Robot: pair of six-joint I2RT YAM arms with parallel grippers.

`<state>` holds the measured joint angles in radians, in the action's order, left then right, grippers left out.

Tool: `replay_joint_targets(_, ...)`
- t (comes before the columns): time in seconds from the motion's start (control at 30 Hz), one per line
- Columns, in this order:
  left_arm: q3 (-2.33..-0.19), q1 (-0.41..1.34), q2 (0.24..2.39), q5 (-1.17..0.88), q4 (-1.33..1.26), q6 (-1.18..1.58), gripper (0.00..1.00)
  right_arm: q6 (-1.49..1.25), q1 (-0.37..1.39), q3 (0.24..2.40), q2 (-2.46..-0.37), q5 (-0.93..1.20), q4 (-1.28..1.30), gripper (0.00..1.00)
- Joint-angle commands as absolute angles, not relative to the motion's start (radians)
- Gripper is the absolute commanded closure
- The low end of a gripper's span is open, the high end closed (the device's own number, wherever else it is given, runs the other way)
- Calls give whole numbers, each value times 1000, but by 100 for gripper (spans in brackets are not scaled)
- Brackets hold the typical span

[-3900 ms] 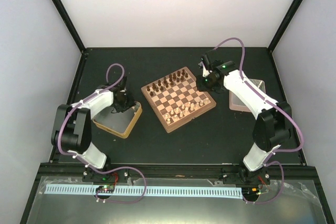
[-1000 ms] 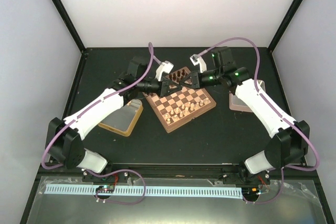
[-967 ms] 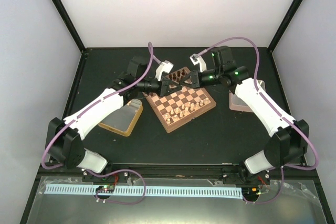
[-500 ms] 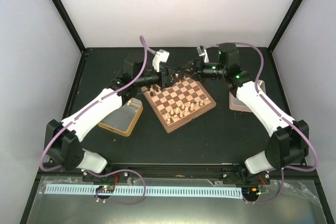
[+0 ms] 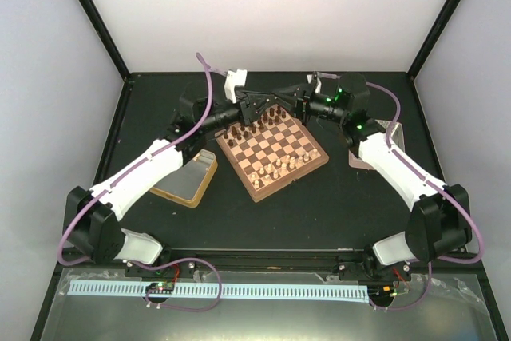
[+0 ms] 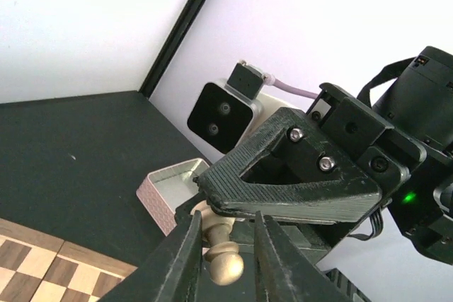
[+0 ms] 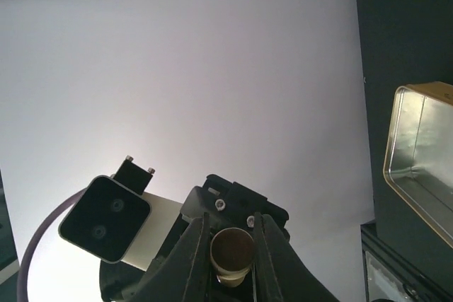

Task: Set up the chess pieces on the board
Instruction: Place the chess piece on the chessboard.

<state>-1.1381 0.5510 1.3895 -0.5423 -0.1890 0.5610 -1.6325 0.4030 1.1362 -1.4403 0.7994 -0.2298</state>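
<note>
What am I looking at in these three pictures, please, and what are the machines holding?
Two robot arms are bolted at the near edge of a table, each ending in a two-finger gripper. The wide picture looks down from above; the other two come from a camera on each wrist. On the table lie a board with chess pieces, a tan tray and a pink tray. Above the board's far corner the grippers meet: the right gripper is shut on a pale piece, while the left gripper has its fingers open on either side of its head. It looks like a handover.
</note>
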Motion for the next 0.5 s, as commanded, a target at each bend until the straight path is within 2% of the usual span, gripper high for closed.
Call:
replay_joint_targets(0.0,-1141,558,1364,-531,-262,560,83,-1676,402,1125,-1405,778,-243,99)
replay_joint_targets(0.07,-1144,558,1369,-530,-257,560,91,-1672,402,1120,-1402,778,-238,99)
replay_joint_targets(0.17,-1146,559,1373,-530,-246,560,94,-1667,402,1119,-1398,770,-232,98)
replay_joint_targets(0.23,-1148,560,1375,-527,-232,560,97,-1656,402,1124,-1400,769,-219,94)
replay_joint_targets(0.4,-1205,559,1397,-483,-50,519,99,-1518,385,1147,-1397,728,-74,57)
replay_joint_targets(0.47,-1249,560,1424,-462,89,479,98,-1399,360,1147,-1382,693,16,48)
